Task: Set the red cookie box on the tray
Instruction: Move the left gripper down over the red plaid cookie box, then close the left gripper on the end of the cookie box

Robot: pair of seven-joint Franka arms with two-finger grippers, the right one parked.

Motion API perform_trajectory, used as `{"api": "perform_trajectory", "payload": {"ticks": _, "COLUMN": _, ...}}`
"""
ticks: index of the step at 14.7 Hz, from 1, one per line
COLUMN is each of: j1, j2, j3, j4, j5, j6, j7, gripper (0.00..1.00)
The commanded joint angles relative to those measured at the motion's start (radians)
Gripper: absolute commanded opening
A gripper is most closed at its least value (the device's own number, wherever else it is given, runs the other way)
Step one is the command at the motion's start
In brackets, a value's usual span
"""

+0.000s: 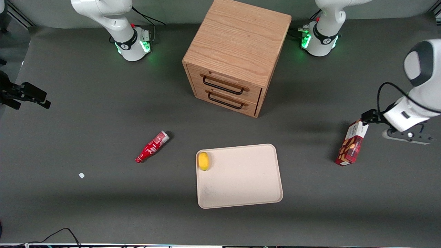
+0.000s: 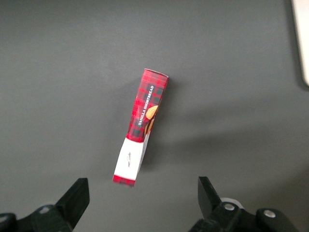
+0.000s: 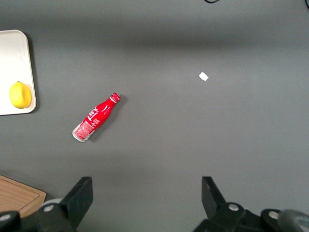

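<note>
I am at the approach step: my gripper (image 2: pixel 140 203) hovers wide open and empty above the red cookie box (image 1: pixel 351 144) lying on the table (image 1: pixel 86 213) toward the working arm's end, well apart from the tray (image 1: pixel 241 193), so next I must descend and close on it.

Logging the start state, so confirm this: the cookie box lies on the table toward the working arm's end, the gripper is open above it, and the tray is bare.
One thing is wrong: the tray is not bare. The front view shows a lemon on it, near one corner. The rest holds: the cookie box lies on the table toward the working arm's end, and the left wrist view shows the gripper open above it.
</note>
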Motion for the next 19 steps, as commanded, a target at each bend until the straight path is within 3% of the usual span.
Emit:
{"api": "perform_trajectory", "payload": {"ticks": 1, "j1": 0.004, "j2": -0.028, "j3": 0.003, "j4": -0.119, "j5": 0.019, "j6": 0.129, "j7": 0.066, "gripper": 1.0}}
{"api": "perform_trajectory", "payload": {"ticks": 13, "j1": -0.007, "j2": 0.185, "j3": 0.058, "j4": -0.213, "j5": 0.021, "j6": 0.53, "j7": 0.212, "gripper": 1.0}}
{"api": "perform_trajectory", "payload": {"ticks": 19, "j1": -0.019, "j2": 0.254, "j3": 0.084, "j4": -0.219, "j5": 0.009, "j6": 0.597, "j7": 0.247, "gripper": 1.0}}
